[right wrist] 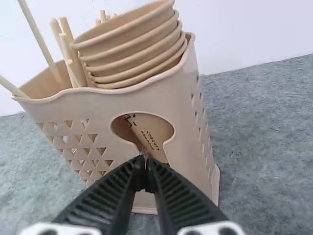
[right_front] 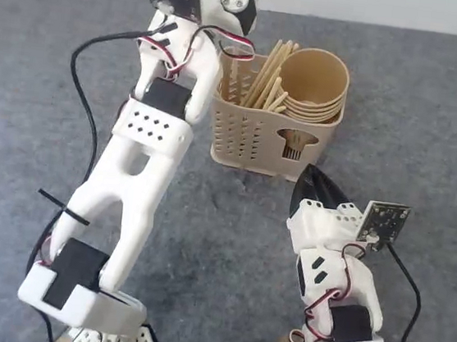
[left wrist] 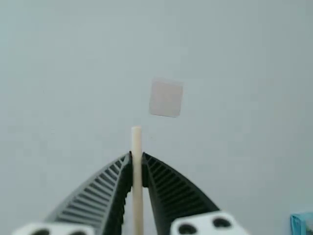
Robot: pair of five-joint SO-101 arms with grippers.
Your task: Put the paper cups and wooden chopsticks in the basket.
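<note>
Left arm [right_front: 142, 169] reaches up along the chopstick side of the basket [right_front: 252, 141]. Left gripper [left wrist: 137, 166] is pinching one wooden chopstick [left wrist: 136, 144], which runs out between the jaws toward the wall behind the basket. In the basket: bundle of chopsticks [right_front: 264, 72], with stacked paper cups [right_front: 317, 82] beside them. Right gripper [right wrist: 143, 167] is pressed together and empty, just in front of the basket.

Step looks like dropping the stick in. Line it up over the bundle, clear of the basket rim, get the lower end inside, then release.
</note>
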